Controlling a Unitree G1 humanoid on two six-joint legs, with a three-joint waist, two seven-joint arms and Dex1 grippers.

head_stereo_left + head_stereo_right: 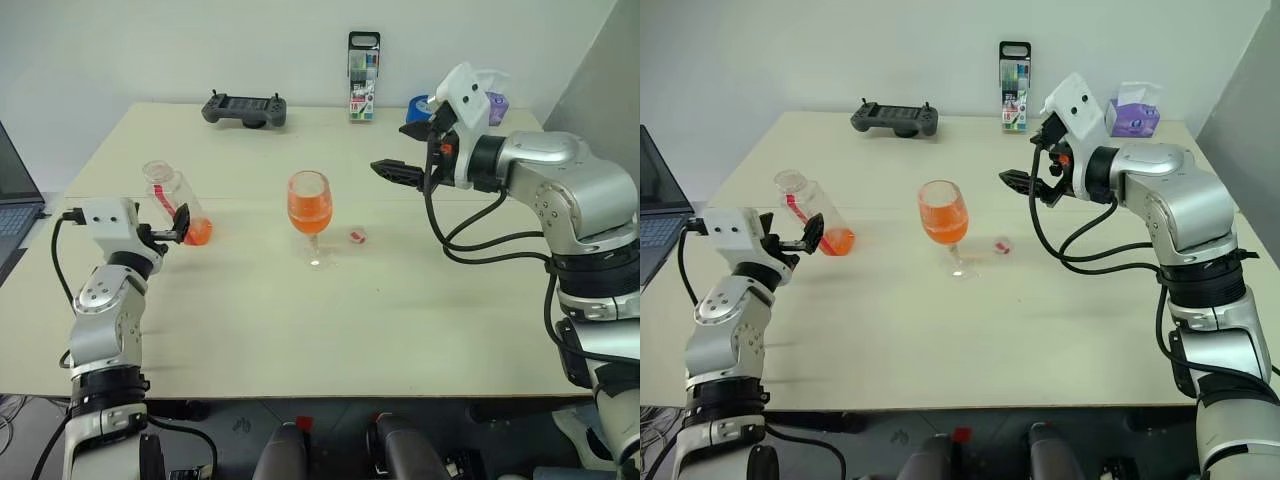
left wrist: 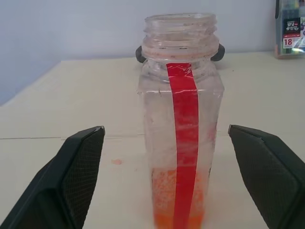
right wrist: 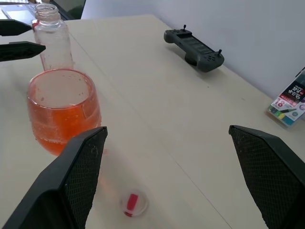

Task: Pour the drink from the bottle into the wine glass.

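The clear bottle (image 1: 178, 205) stands uncapped on the table's left side, a red strip down its side and a little orange drink (image 2: 178, 217) at its bottom. My left gripper (image 1: 180, 227) is open just short of it. In the left wrist view the black fingers (image 2: 71, 176) stand wide apart, with the bottle (image 2: 181, 143) beyond them and untouched. At the table's centre the wine glass (image 1: 311, 215) stands upright, its bowl holding orange drink (image 3: 62, 124). My right gripper (image 1: 393, 150) hangs open and empty above the table, to the right of the glass.
A small red cap (image 1: 357, 236) lies just right of the glass's foot. Along the far edge sit a grey game controller (image 1: 245, 109), an upright marker pack (image 1: 363, 76), a blue tape roll (image 1: 418, 106) and a tissue box (image 1: 1133, 110). A laptop (image 1: 12, 205) sits at the left edge.
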